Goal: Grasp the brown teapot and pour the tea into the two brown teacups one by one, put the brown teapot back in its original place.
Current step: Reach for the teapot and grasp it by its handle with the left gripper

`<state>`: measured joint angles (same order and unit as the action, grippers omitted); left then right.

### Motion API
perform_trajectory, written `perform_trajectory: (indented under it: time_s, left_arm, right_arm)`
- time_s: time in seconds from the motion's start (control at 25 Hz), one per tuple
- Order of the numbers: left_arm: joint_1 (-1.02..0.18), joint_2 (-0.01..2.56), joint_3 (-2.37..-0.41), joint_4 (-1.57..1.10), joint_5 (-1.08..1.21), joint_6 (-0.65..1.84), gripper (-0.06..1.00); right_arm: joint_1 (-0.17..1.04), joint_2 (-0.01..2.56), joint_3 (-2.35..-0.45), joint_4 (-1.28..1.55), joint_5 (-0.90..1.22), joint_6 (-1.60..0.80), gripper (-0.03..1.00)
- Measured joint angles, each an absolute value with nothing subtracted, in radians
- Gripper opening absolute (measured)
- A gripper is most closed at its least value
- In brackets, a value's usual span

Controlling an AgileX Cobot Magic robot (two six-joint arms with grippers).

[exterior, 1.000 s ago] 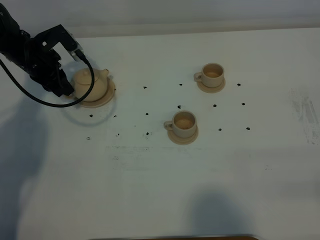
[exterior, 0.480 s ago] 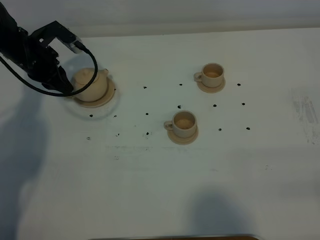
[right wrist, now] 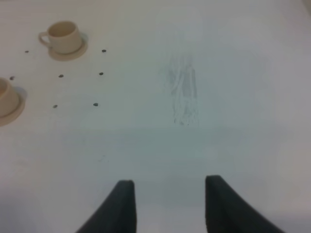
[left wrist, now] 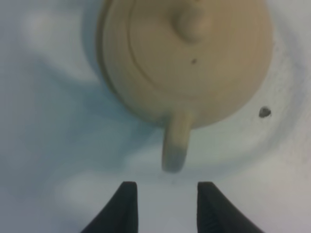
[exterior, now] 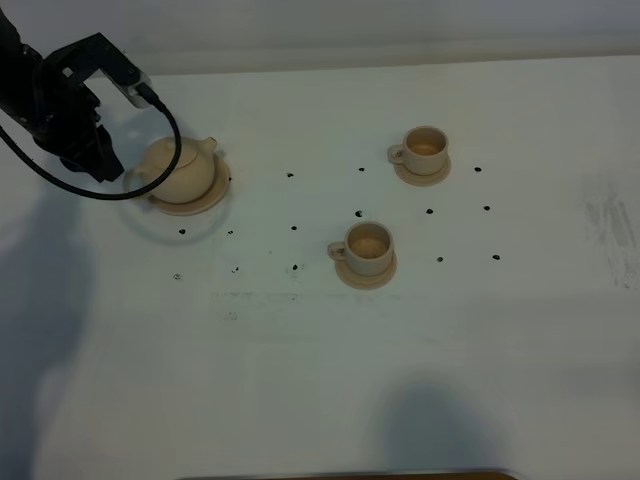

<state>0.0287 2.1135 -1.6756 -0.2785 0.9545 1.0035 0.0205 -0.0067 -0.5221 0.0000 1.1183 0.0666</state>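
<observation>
The brown teapot (exterior: pixel 183 168) stands upright on its wide round saucer (exterior: pixel 197 207) at the far left of the table. Its lid is on and its spout points right. My left gripper (exterior: pixel 107 164) is open and empty, just left of the teapot's loop handle (left wrist: pixel 174 145) and apart from it. In the left wrist view the teapot (left wrist: pixel 189 53) lies ahead of the open left gripper (left wrist: pixel 167 206). The two brown teacups stand on their small saucers, one far right (exterior: pixel 425 149) and one nearer (exterior: pixel 368 244). My right gripper (right wrist: pixel 170 204) is open over bare table and out of the exterior view.
Small dark dots (exterior: pixel 294 227) are scattered over the white table between teapot and cups. A smudged patch (exterior: pixel 612 225) lies near the right edge. The right wrist view shows the far cup (right wrist: pixel 61 36) and part of the nearer cup (right wrist: pixel 6 99).
My left gripper has drawn back to the left, away from the teapot's handle. The teapot stays on its saucer. The cups have not moved.
</observation>
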Motion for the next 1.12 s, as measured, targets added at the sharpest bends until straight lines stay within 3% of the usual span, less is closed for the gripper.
perform_trajectory:
  time_s: [1.12]
  left_arm:
    - [0.010, 2.174, -1.675, -0.314, 0.944, 0.957, 0.28]
  right_arm:
    - [0.020, -0.007, -0.522, 0.000, 1.118, 0.067, 0.35]
